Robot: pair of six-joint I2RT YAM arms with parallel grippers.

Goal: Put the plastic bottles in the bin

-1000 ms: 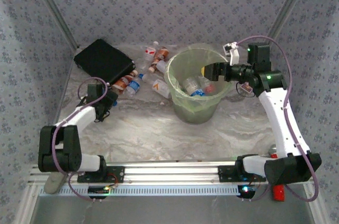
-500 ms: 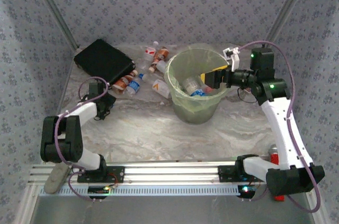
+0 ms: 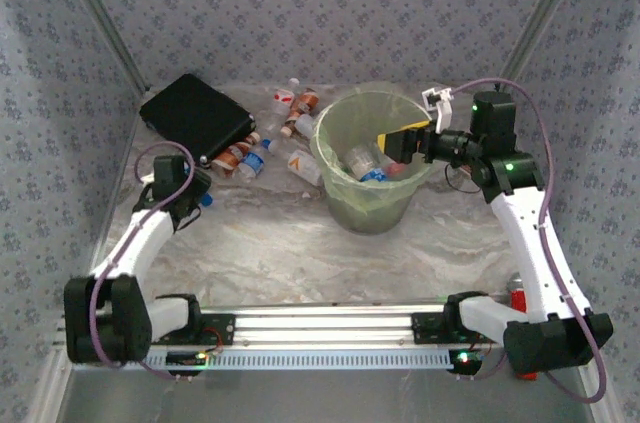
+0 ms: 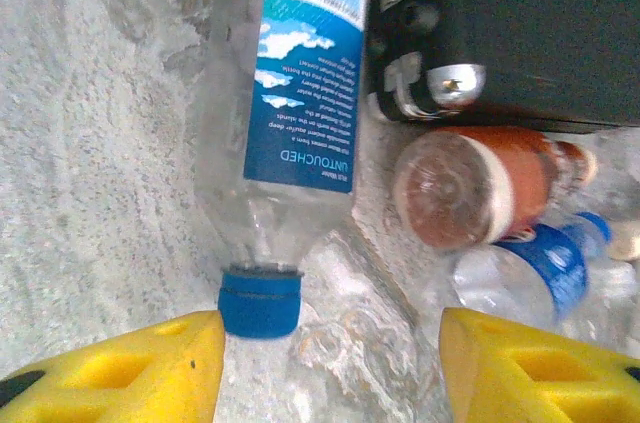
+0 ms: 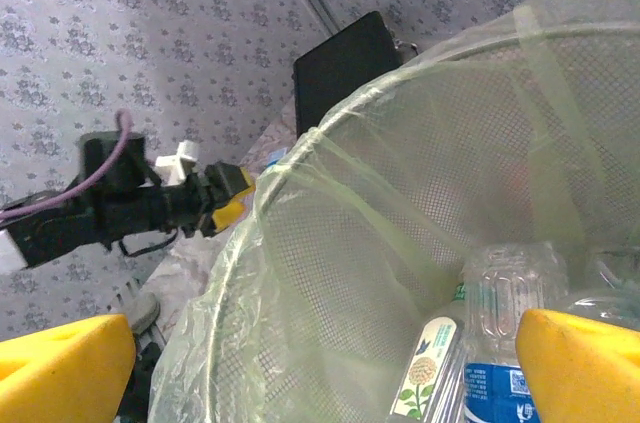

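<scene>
The bin (image 3: 365, 208) is pale translucent green, the case (image 3: 195, 115) black, a clear bottle (image 4: 300, 73) blue-labelled and blue-capped (white lettering), the walls (image 3: 320, 3) grey-flowered, the table (image 3: 270, 243) marbled grey.

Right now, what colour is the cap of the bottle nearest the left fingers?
Blue cap, best seen in the left wrist view.

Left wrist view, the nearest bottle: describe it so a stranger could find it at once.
Start at the flat black case at the far left of the table. Beside its edge lies a clear bottle, its cap pointing toward the left gripper. Unlike the orange-labelled bottle and the small blue-labelled bottle next to it, its blue label carries white clouds and the word UNTOUCHED.
</scene>
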